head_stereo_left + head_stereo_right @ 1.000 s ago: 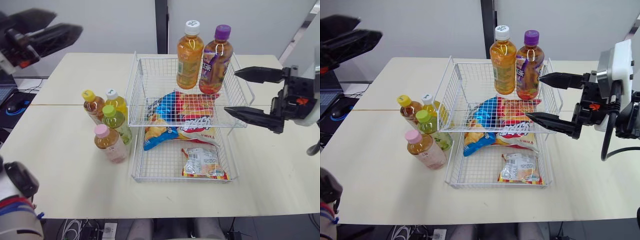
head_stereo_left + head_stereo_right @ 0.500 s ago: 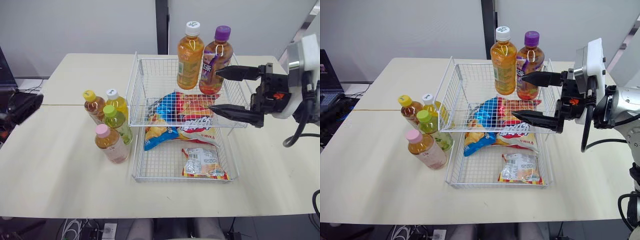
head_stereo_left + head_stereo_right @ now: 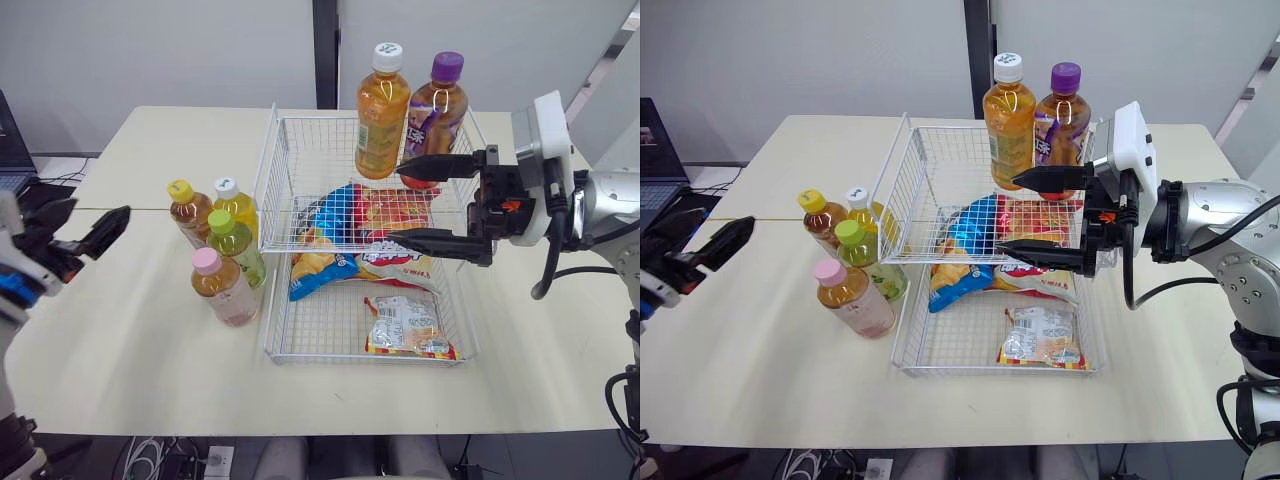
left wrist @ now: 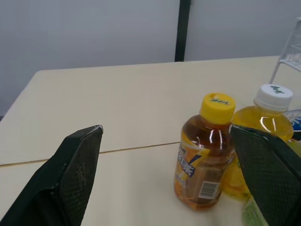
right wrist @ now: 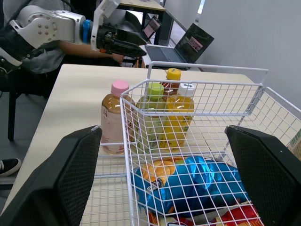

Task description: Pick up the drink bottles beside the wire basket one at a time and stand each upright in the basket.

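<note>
Your right gripper (image 3: 395, 203) spread wide over the wire basket (image 3: 268, 170), your left gripper (image 3: 100, 207) open at the 9 o'clock edge of the table (image 3: 150, 345), four bottles (image 3: 232, 245) upright at the basket's 9 o'clock, two bottles (image 3: 380, 115) standing inside at 12 o'clock.

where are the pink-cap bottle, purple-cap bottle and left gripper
pink-cap bottle (image 3: 228, 297), left eye view, body
purple-cap bottle (image 3: 435, 108), left eye view, label
left gripper (image 3: 100, 206), left eye view, midway between fingers
</note>
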